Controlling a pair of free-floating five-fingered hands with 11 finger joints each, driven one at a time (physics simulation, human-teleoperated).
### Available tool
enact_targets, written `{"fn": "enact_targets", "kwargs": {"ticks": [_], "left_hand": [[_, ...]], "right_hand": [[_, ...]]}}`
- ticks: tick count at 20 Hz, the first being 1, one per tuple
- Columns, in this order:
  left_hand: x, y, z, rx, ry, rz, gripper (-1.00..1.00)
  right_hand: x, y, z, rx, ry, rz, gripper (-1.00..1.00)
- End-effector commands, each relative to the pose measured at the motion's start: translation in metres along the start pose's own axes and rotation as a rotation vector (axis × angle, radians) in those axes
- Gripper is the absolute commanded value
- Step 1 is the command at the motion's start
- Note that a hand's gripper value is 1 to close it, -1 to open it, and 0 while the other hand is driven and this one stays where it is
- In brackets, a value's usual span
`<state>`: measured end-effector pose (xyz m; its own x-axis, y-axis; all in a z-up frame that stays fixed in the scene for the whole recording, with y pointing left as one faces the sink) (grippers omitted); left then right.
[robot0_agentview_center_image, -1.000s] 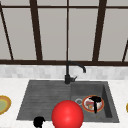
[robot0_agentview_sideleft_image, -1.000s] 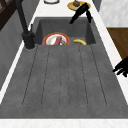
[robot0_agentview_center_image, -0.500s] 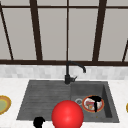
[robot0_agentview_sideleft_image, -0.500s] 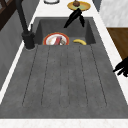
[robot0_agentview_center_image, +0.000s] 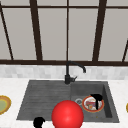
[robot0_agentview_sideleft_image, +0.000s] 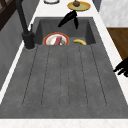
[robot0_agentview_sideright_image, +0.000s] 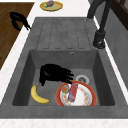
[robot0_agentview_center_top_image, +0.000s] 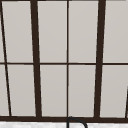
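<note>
The window (robot0_agentview_center_top_image: 67, 60) spans the wall behind, pale panes in dark flat bars; below it the white desk (robot0_agentview_sideleft_image: 107, 27) carries a dark grey, grainy sink (robot0_agentview_sideright_image: 67, 32) with a ribbed drainboard to the left and a deep basin to the right; a black curved tap (robot0_agentview_center_image: 71, 71) stands at the back rim; a smooth red ball (robot0_agentview_center_image: 67, 115) shows close before the front camera. In the basin lies a round plate (robot0_agentview_sideright_image: 83, 98), white with a red rim, bearing a small red oblong whose long axis runs roughly left to right; just beside it lies a yellow banana (robot0_agentview_sideright_image: 37, 96), curved, its length roughly along the basin's front wall. The right hand (robot0_agentview_sideright_image: 53, 73) hangs over the basin, fingers straight and loosely spread, tips at the plate's rim, gripping nothing; the left hand (robot0_agentview_center_image: 38, 122) hovers at the drainboard's front edge, fingers curled, empty. Yellow dishes (robot0_agentview_sideright_image: 51, 5) sit on the desk at either end.
</note>
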<state>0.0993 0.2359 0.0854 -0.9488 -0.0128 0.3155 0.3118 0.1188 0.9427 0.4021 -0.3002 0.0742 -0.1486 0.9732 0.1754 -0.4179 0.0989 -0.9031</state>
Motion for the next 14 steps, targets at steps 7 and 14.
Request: {"fn": "enact_targets", "kwargs": {"ticks": [7, 14], "left_hand": [[0.001, -0.001, 0.000, 0.000, 0.000, -0.004, 0.00], [0.002, -0.001, 0.000, 0.000, -0.001, -0.009, 0.00]], "right_hand": [[-0.008, 0.001, -0.016, -0.105, 0.057, 0.189, -1.00], [0.014, 0.005, -0.024, 0.010, 0.113, 0.272, -1.00]]}}
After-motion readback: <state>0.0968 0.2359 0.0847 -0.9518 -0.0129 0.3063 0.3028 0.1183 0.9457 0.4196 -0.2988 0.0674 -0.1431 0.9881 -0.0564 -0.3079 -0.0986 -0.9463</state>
